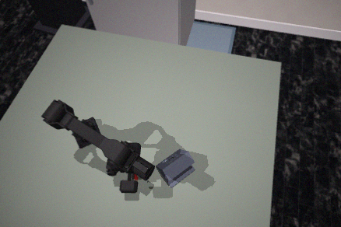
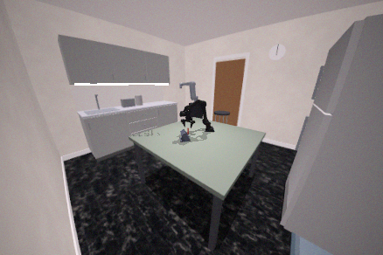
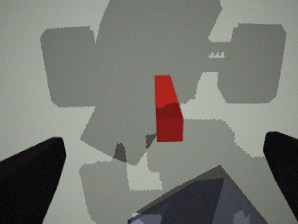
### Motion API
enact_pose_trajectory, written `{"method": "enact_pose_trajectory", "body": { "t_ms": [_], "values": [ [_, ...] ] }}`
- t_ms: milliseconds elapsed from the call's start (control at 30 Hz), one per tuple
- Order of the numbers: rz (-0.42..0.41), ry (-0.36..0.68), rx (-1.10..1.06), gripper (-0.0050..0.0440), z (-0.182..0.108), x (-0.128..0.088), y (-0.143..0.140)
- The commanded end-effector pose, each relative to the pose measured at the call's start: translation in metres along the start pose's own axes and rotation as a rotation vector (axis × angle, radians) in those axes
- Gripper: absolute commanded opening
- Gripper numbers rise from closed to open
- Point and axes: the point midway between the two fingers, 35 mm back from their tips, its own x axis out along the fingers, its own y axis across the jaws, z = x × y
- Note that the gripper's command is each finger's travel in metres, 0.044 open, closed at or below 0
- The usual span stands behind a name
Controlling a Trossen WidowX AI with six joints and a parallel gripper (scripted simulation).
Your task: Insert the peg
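Observation:
The red peg (image 1: 135,177) (image 2: 188,130) (image 3: 168,107) stands upright on the table, mostly hidden by the arm in the top view. The blue-grey block with the sloped panel (image 1: 175,168) (image 2: 184,137) (image 3: 200,200) stands beside it; only its upper corner shows at the bottom of the wrist view, and the hole cannot be made out. My gripper (image 2: 188,124) (image 3: 165,144) is open and empty above the peg. In the wrist view the peg appears between the two fingers sideways, slightly further up the picture than the fingertips, and not touched by them.
The pale green table (image 1: 223,97) (image 2: 224,161) carries the arm and the block. Shadows of the arm fall around the peg and block. A fridge, a stool, a counter and cabinets stand beyond the table.

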Motion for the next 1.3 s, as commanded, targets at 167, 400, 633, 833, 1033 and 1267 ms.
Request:
{"method": "enact_pose_trajectory", "body": {
  "t_ms": [167, 400, 633, 833, 1033, 1267],
  "values": [
    [0.005, 0.013, 0.001, 0.0440, -0.001, 0.012, 0.001],
    [0.005, 0.013, 0.001, 0.0440, -0.001, 0.020, 0.001],
    [0.006, 0.013, 0.001, 0.0440, -0.001, 0.031, 0.001],
    [0.006, 0.013, 0.001, 0.0440, 0.000, 0.039, 0.001],
    [0.006, 0.013, 0.001, 0.0440, 0.000, 0.043, 0.000],
    [0.006, 0.013, 0.001, 0.0368, 0.000, 0.043, 0.000]
  ]
}}
